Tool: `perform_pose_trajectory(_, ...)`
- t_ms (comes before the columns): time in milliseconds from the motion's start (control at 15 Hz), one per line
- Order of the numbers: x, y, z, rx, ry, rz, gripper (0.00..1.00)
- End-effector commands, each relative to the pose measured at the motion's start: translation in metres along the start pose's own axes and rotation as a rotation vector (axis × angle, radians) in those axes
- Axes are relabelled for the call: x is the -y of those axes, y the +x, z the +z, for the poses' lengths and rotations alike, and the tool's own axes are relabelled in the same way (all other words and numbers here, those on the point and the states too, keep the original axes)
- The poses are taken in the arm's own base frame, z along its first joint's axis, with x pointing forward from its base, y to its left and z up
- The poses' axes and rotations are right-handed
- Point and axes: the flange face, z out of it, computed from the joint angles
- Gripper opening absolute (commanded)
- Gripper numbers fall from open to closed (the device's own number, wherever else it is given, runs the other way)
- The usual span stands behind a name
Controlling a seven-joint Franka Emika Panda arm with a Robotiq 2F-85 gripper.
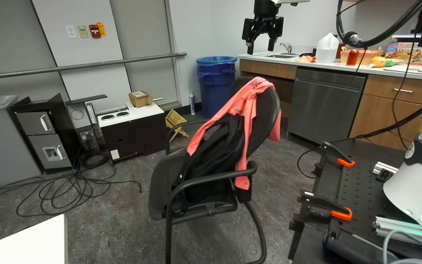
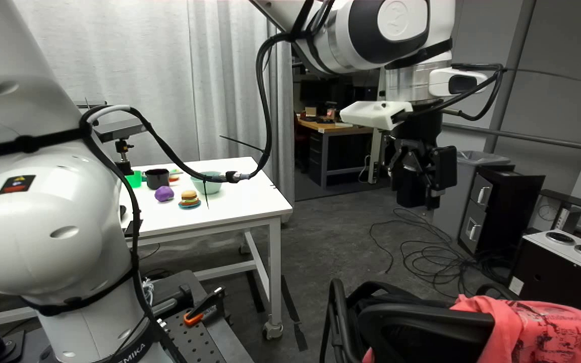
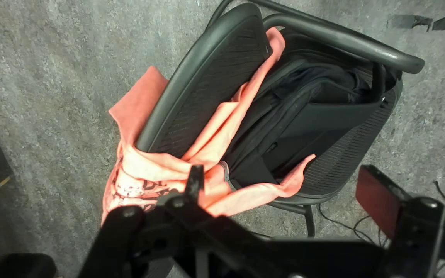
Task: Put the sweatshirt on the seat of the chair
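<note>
The coral sweatshirt [image 1: 253, 91] with dark print is draped over the top of the black chair's backrest, its sleeves hanging down. It also shows in an exterior view [image 2: 547, 327] and the wrist view [image 3: 141, 164]. One sleeve reaches toward the seat's edge in the wrist view. The chair's seat [image 1: 165, 179] shows a bare mesh strip in the wrist view [image 3: 334, 170]. A black bag [image 1: 214, 157] lies on the seat against the backrest. My gripper [image 1: 261, 48] is open and empty, above and apart from the sweatshirt, fingers pointing down. It also shows in the wrist view [image 3: 284, 185].
A counter [image 1: 291, 61] with a jug and toy food stands behind the chair, near a blue bin [image 1: 216, 86]. A table with orange-tipped clamps [image 1: 343, 214] bears the robot. A white table [image 2: 240, 201] holds toys. Cables [image 1: 75, 190] lie on the floor.
</note>
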Motion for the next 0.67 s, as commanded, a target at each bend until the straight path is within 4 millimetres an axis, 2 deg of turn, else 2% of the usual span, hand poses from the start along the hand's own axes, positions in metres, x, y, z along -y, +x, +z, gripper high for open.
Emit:
perform_pose_trajectory(0,-0.004,0.006,0.002,-0.005,-0.034,-0.019,1.0)
perform_pose_trajectory(467,-0.013,0.022,0.019,-0.019,-0.153,-0.136,1.0)
perform_pose_trajectory(600,-0.017,0.043,0.028,-0.047,-0.177,-0.165,1.0)
